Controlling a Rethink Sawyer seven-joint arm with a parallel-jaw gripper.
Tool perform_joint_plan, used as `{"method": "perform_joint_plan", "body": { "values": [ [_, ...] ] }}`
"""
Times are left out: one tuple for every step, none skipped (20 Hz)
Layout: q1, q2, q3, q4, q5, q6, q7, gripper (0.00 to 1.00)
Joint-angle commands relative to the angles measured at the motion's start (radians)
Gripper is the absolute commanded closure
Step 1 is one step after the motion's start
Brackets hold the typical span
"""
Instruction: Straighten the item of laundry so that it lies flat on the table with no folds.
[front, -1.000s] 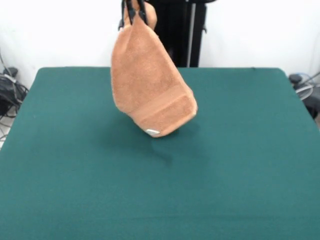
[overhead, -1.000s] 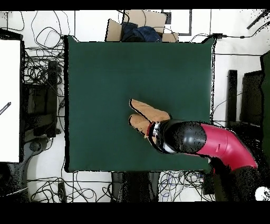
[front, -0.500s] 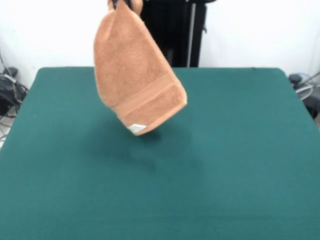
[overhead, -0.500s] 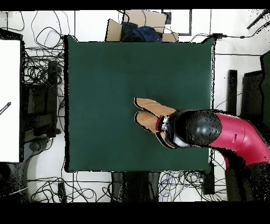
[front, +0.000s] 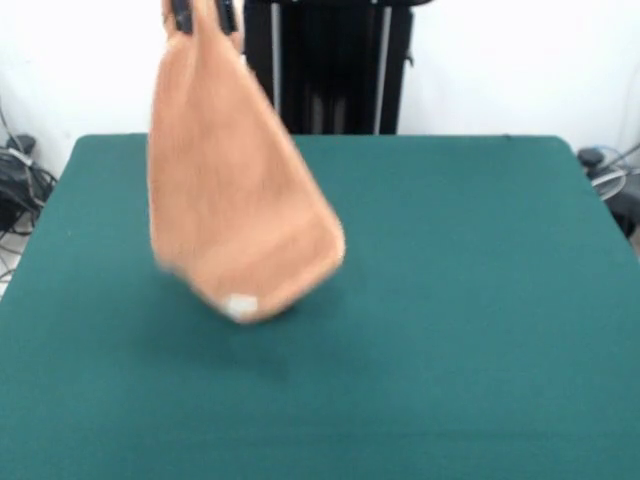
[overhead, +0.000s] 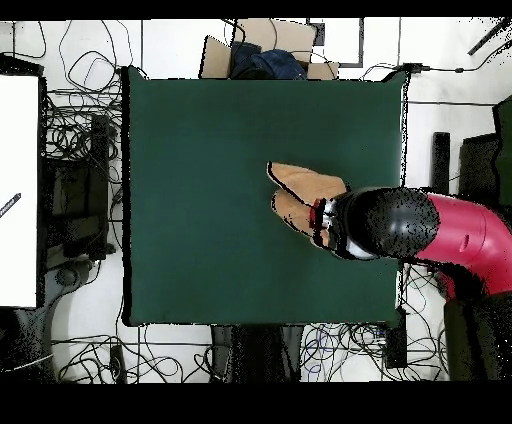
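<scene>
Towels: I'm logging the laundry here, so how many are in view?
1. The towel hangs from the gripper above the table, not touching it.

Red-black arm (overhead: 430, 232) reaches over table (overhead: 200, 150) from its right edge; orange towel (overhead: 300, 190) bunched at arm's tip, right of table centre.

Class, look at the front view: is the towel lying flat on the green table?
No: the towel hangs from the gripper, clear of the table.
</scene>
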Motion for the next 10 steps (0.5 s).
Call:
{"method": "perform_joint_plan", "body": {
  "values": [
    [-0.004,0.036,0.089,-0.026,-0.024,0.028,-0.219,0.0],
    [-0.003,0.033,0.088,-0.021,-0.022,0.022,-0.216,0.0],
    [-0.003,0.029,0.086,-0.017,-0.022,0.014,-0.211,0.0],
    [-0.003,0.026,0.085,-0.012,-0.021,0.006,-0.207,0.0],
    [-0.002,0.025,0.084,-0.011,-0.023,0.002,-0.203,0.0],
    [0.0,0.024,0.083,-0.01,-0.024,-0.003,-0.2,0.0],
    [0.0,0.022,0.082,-0.004,-0.022,-0.011,-0.195,0.0],
    [0.0,0.018,0.08,0.007,-0.018,-0.022,-0.187,0.0],
    [0.001,0.014,0.079,0.018,-0.015,-0.033,-0.178,0.0],
    [0.009,0.009,0.069,0.029,-0.022,-0.037,-0.162,0.0]
  ]
}}
